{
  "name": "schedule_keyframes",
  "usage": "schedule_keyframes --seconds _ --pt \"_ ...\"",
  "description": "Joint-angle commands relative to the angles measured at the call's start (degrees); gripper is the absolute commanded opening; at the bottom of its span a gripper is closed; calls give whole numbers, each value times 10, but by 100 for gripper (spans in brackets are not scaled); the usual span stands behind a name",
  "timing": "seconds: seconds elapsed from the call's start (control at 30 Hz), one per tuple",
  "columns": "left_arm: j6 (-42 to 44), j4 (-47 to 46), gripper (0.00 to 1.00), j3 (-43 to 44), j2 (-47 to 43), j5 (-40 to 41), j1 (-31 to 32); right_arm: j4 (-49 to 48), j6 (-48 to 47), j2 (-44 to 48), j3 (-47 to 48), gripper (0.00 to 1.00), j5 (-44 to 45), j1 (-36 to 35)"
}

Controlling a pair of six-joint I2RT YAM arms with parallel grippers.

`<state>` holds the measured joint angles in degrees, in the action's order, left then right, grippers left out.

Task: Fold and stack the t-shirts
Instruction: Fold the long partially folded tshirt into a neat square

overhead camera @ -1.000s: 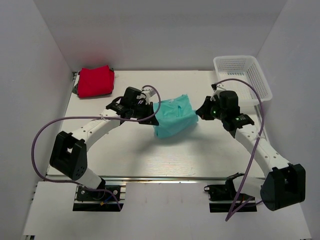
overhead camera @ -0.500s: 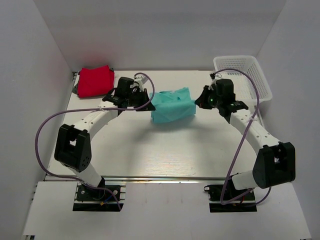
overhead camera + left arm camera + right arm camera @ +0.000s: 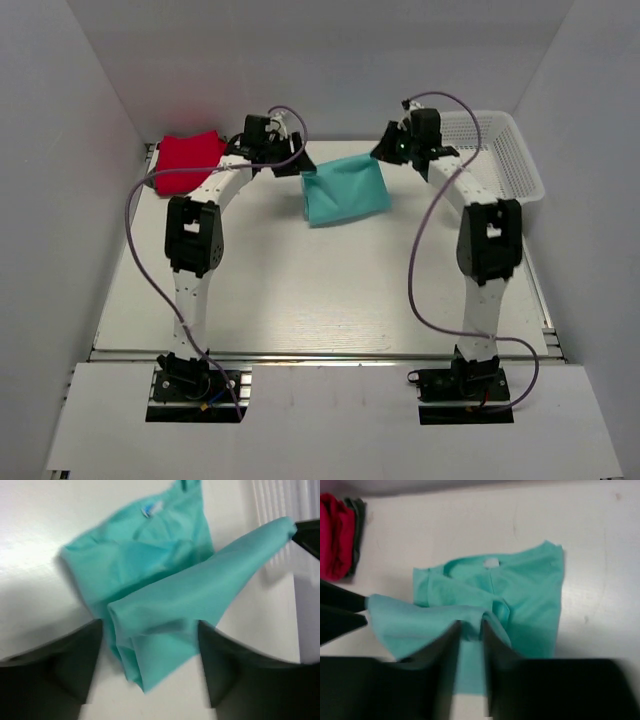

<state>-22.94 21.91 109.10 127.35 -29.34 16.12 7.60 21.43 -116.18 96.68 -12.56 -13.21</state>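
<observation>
Both arms reach to the far side of the table (image 3: 300,300), the left gripper (image 3: 298,168) and right gripper (image 3: 383,155) at the two far corners of a teal t-shirt (image 3: 345,192) spread between them, with a folded red t-shirt (image 3: 188,162) at the far left and a white basket (image 3: 505,150) at the far right.

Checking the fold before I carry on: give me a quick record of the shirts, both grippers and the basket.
teal t-shirt: mid-far table, one edge lifted between both grippers
red t-shirt: folded, far left corner, no gripper on it
left gripper: jaws apart, teal fold between them
right gripper: letting go of the teal edge
basket: far right corner
stack: begun, red t-shirt lies on a dark folded one
</observation>
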Motion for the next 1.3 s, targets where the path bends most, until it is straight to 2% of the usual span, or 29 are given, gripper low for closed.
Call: schedule_keyframes --seconds 0.0,0.03,0.1,0.13,0.23,0.27,0.33,0.37,0.4,0.47,0.63,0.83,0.93,1.07,1.17,1.2,1.23,1.27 --pt "-28 43 97 124 50 38 -35 -66 12 -124 117 39 -50 13" --pt "-35 43 100 145 63 45 -41 -61 19 -143 199 47 -48 14" --pt "-44 25 100 156 64 95 -53 -92 30 -173 224 86 -75 22" --pt "-44 8 100 147 56 95 -53 -108 34 -171 221 90 -82 23" --pt "-25 -18 100 130 39 78 -58 -127 9 -119 163 90 -80 20" --pt "3 -8 100 130 33 78 -48 -132 -2 -93 104 90 -73 20" --pt "31 8 100 130 33 78 -40 -139 -7 -52 61 90 -84 21" --pt "46 8 100 115 28 53 -32 -151 -14 -13 -6 90 -94 21" --pt "47 1 100 95 28 17 -32 -154 -17 -3 -23 90 -109 18" --pt "52 -6 100 86 37 -4 -10 -158 -20 17 -79 90 -136 14" --pt "79 23 100 120 89 -4 44 -162 2 -10 -101 90 -170 8" --pt "79 16 100 88 110 -16 67 -165 49 -70 -94 90 -151 10" --pt "60 -21 100 24 104 -27 74 -157 69 -85 -118 90 -144 10" --pt "60 -21 100 -57 86 -19 87 -195 92 -68 -216 90 -170 4" --pt "67 -10 100 -142 33 17 98 -221 99 -26 -306 90 -169 -8" --pt "67 -21 100 -196 13 17 106 -227 99 -8 -322 90 -178 -11" --pt "74 -30 100 -226 -36 17 111 -233 99 2 -378 90 -185 -15" --pt "74 -40 100 -257 -64 17 122 -245 99 12 -396 90 -200 -27"
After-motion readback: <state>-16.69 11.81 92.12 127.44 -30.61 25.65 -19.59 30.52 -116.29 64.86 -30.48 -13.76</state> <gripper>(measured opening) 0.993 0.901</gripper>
